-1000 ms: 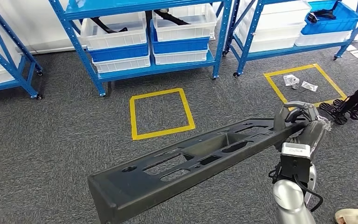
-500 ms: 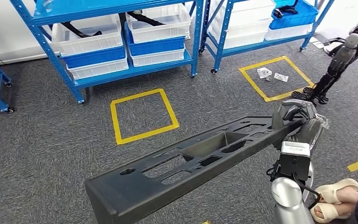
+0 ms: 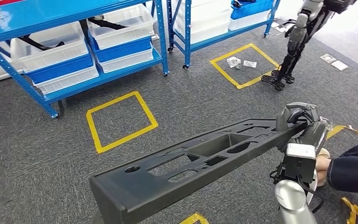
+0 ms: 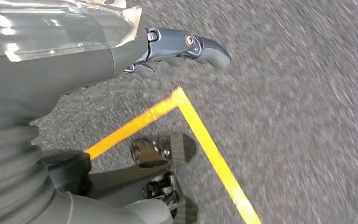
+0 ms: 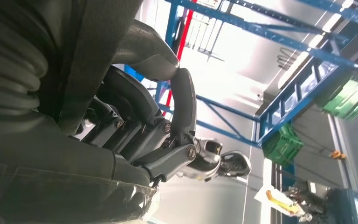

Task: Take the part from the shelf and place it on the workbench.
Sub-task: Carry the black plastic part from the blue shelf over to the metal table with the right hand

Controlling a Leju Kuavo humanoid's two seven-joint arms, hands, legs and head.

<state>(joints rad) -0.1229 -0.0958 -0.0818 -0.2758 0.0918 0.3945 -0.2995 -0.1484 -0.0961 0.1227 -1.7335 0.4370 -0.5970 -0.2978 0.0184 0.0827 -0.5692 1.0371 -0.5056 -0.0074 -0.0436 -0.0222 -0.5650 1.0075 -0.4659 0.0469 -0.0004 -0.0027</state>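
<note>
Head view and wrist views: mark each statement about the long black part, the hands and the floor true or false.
1. The right hand grips one end of the long black part. True.
2. The part lies on a workbench. False: it is held above the carpet.
3. The left hand holds a white bin. False: nothing shows in its fingers.
4. Yellow tape squares mark the floor. True.
5. A person's dark sleeve is beside the right arm. True.
</note>
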